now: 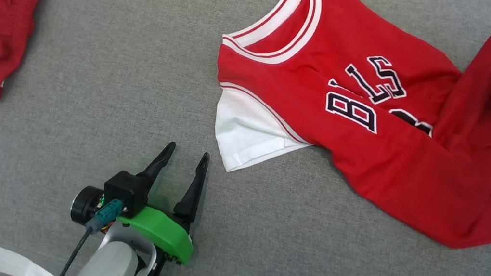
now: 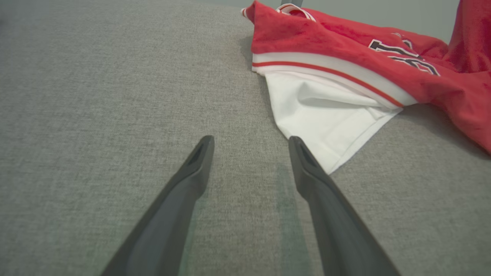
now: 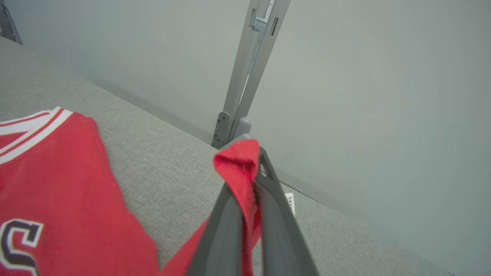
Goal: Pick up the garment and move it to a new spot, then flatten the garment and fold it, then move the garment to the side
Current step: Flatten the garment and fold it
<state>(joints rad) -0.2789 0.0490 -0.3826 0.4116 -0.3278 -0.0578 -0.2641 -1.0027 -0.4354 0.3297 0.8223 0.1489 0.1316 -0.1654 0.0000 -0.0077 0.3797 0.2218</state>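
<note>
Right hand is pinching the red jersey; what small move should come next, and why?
Probably raise the right hand a little: it is shut on a fold of the red jersey, most of which lies on the grey surface, while the left hand is open, short of the white sleeve.

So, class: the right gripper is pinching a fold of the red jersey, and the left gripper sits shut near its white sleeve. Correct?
Not quite: the left gripper is open, not shut, as the left wrist view shows. The right gripper does pinch the red jersey.
</note>
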